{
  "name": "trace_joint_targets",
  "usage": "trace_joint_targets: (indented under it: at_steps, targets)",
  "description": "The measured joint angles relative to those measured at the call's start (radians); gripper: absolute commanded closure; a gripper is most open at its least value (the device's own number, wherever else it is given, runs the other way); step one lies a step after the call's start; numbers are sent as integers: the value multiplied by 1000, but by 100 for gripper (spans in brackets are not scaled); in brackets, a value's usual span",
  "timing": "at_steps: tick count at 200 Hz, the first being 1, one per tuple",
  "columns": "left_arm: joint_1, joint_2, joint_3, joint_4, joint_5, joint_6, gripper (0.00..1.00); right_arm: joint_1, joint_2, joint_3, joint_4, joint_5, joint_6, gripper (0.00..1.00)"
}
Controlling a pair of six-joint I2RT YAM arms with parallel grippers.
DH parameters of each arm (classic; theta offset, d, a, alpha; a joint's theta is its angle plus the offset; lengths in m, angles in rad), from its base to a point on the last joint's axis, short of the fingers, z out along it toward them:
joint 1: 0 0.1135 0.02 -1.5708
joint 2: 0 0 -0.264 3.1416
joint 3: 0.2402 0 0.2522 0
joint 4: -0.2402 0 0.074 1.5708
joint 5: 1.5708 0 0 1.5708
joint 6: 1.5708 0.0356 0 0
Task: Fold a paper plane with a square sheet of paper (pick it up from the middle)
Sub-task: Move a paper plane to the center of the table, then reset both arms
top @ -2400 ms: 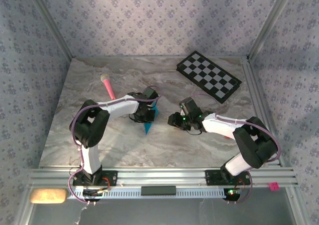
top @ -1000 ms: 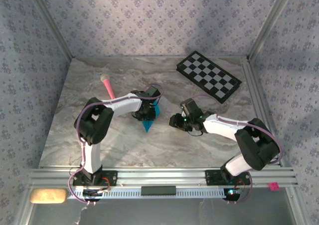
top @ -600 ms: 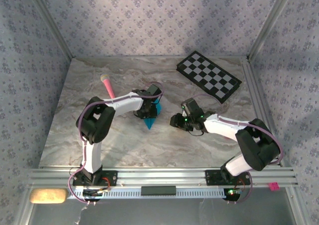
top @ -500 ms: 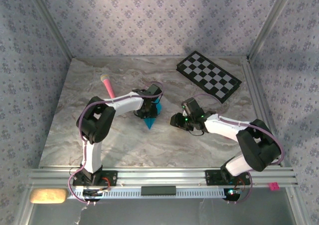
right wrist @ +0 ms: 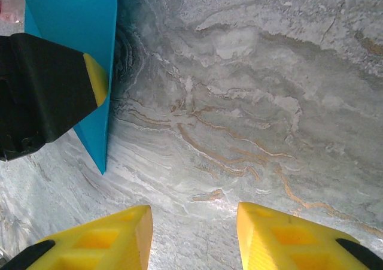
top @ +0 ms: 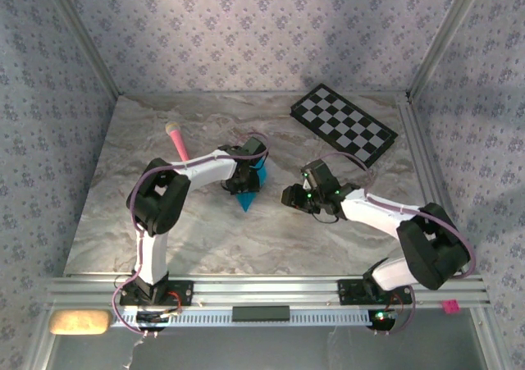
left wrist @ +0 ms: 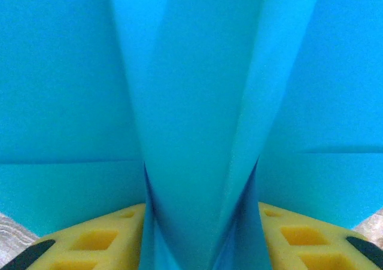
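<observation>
Two arms meet near mid-frame in the top view. Left tool (top: 246, 180) sits low over the paper plane (top: 244, 200), which lies on the marble tabletop (top: 164, 222) just left of frame centre. Its pointed tip aims at the bottom of the frame & its wider end is under the tool.

Left wrist view: cyan paper across nearly the whole frame. The raised centre fold runs down the middle & passes between the two yellow fingers (left wrist: 90, 243) at the bottom edge. They stand one each side of that fold, close against it; can't tell whether they pinch it or just flank it.

Right tool (right wrist: 194, 240) is off the plane, to its right in the top view, low over bare tabletop. Its fingers are spread w/ only marble between them, holding nothing. Right wrist view also has the plane in the upper left of the frame, tip pointing down, w/ one black, yellow-padded finger of the left tool in front of it.

Checkerboard (top: 344, 125) lies at upper right of the tabletop, pink stick (top: 177, 143) toward upper left, both apart from the plane.
</observation>
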Motion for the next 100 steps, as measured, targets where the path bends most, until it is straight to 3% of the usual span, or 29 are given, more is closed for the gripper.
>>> trace_joint_targets:
  at_steps: [26, 38, 100]
  targets:
    - [0, -13, 0, -3, 0, -2, 53, -2, 0, -2, -5, 0, 0, 57]
    - [0, -26, 0, -4, 0, -8, 48, -2, 0, -2, -6, 0, 0, 57]
    - [0, -87, 0, -10, 0, -19, 47, -4, -2, -2, -16, 4, 0, 57]
